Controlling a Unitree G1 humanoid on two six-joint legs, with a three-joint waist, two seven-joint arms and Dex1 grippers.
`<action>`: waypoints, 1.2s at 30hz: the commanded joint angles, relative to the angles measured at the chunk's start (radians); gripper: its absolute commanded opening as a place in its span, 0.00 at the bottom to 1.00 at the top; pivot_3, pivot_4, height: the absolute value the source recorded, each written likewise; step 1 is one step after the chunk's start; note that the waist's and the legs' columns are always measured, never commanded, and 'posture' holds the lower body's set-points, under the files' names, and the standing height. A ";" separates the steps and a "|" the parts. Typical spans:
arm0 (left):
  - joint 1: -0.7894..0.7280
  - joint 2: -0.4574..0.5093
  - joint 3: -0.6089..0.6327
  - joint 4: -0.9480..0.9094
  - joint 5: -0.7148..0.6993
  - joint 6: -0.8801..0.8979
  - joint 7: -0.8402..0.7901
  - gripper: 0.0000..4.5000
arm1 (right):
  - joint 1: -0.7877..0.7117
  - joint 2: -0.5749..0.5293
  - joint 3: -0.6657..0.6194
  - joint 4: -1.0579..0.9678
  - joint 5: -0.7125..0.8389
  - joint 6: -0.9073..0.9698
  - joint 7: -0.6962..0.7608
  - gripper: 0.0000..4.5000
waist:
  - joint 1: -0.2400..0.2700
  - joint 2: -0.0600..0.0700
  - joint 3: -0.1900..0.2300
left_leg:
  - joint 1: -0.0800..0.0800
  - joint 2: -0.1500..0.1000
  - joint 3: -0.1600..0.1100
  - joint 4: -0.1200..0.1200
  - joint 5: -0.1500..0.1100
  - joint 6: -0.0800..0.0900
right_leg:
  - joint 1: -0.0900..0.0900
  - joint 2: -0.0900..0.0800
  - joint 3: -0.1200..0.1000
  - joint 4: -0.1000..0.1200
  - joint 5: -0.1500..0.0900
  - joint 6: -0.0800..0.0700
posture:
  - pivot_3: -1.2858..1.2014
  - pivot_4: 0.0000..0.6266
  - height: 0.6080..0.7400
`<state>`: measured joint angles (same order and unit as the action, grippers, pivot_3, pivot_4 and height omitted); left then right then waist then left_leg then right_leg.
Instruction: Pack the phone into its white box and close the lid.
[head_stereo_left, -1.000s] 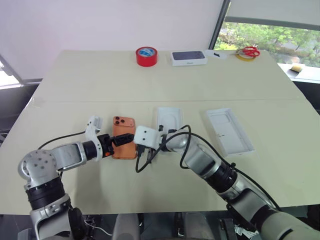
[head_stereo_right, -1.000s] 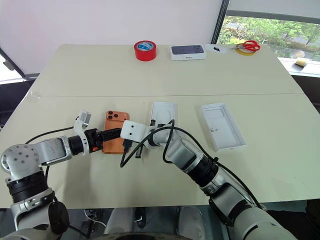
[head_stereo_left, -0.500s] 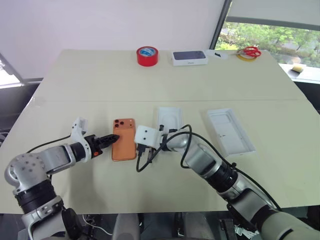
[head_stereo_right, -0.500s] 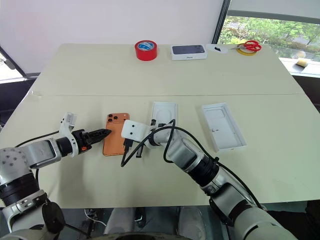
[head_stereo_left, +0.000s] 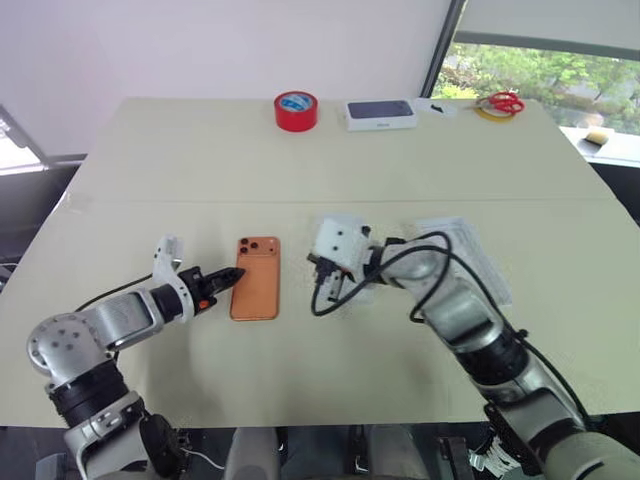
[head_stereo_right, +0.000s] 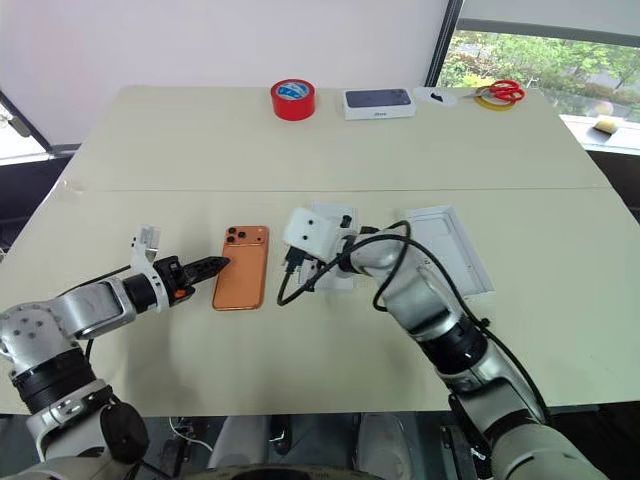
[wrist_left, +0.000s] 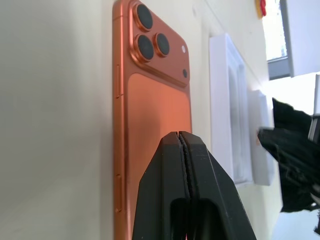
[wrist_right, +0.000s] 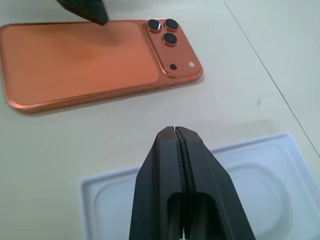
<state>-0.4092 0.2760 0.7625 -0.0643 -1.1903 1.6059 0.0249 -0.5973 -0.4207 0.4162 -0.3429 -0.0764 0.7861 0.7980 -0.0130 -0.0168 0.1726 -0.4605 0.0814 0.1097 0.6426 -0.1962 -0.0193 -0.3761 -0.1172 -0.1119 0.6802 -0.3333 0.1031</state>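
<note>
Since the earlier frame, the right gripper (wrist_right: 176, 131) has lifted clear toward the white insert (head_stereo_right: 335, 222), fingers pressed together, empty. Left gripper (wrist_left: 182, 136), likewise closed and empty, noses the phone (head_stereo_left: 256, 276) flat on the desk (head_stereo_left: 300, 160). Nudge squarely to avoid skewing it.

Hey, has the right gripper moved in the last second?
Yes. The right gripper has swung toward the robot's right, away from the phone; it now hangs over the white insert, fingers shut.

Bare table (head_stereo_left: 150, 180) surrounds the phone (head_stereo_left: 256, 291); right tool (wrist_right: 176, 131) hovers beside it.
</note>
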 joint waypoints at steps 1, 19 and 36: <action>-0.009 0.028 -0.002 -0.022 -0.019 0.001 0.004 0.01 | 0.001 -0.013 -0.028 -0.084 0.033 0.031 0.003 0.00 | -0.002 0.000 0.000 | 0.000 0.000 0.000 0.000 0.000 0.000 | 0.000 0.000 0.000 0.000 0.000 0.000 | 0.52 0.24 0.93; 0.034 0.224 -0.234 -0.046 0.109 -0.056 -0.135 0.99 | -0.130 0.194 0.211 0.302 -0.072 -0.024 -0.117 0.00 | -0.001 0.000 0.000 | -0.001 0.000 0.001 -0.001 0.001 -0.002 | -0.006 0.000 0.000 0.000 0.000 0.000 | 0.52 0.24 0.93; 0.011 0.037 -0.228 -0.082 0.051 0.009 -0.091 0.99 | -0.106 0.233 0.234 0.317 -0.100 -0.041 -0.103 0.00 | 0.002 0.001 -0.002 | 0.002 0.000 0.000 -0.001 0.000 -0.001 | -0.003 -0.001 0.000 0.000 0.000 0.000 | 0.52 0.24 0.93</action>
<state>-0.4005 0.3411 0.5637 -0.1669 -1.0944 1.5672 -0.0702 -0.7136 -0.2092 0.6368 -0.0138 -0.1813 0.7485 0.6892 -0.0109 -0.0163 0.1709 -0.4589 0.0810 0.1101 0.6414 -0.1958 -0.0201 -0.3787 -0.1178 -0.1118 0.6800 -0.3332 0.1028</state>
